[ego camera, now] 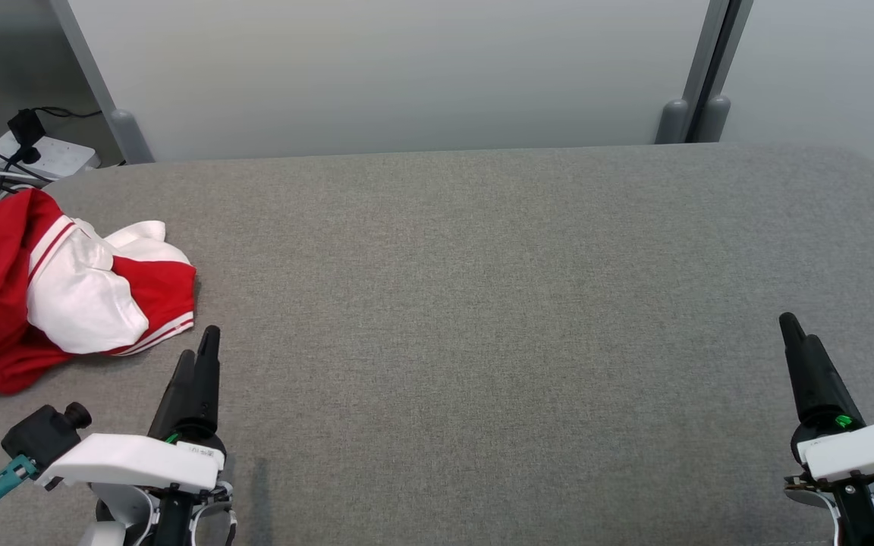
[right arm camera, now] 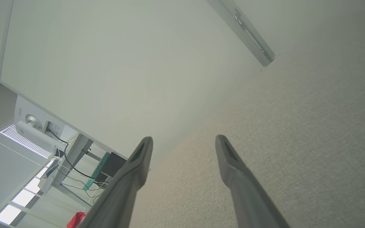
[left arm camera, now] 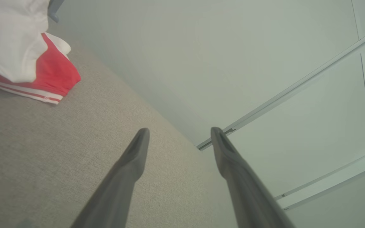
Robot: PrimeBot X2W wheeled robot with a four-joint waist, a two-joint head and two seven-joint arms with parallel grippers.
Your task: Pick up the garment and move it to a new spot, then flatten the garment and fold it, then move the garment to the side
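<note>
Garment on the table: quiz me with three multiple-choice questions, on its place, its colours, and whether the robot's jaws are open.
1. Where on the table is the garment? A left B middle C right
2. Its colours? A blue, grey B red, white C black
3. The left jaws and right jaws are: A shut on the garment B open, empty C shut, empty
Answers: A, it lies crumpled at the left edge; B, red cloth, white panels; B, each wrist view shows a gap.
</note>
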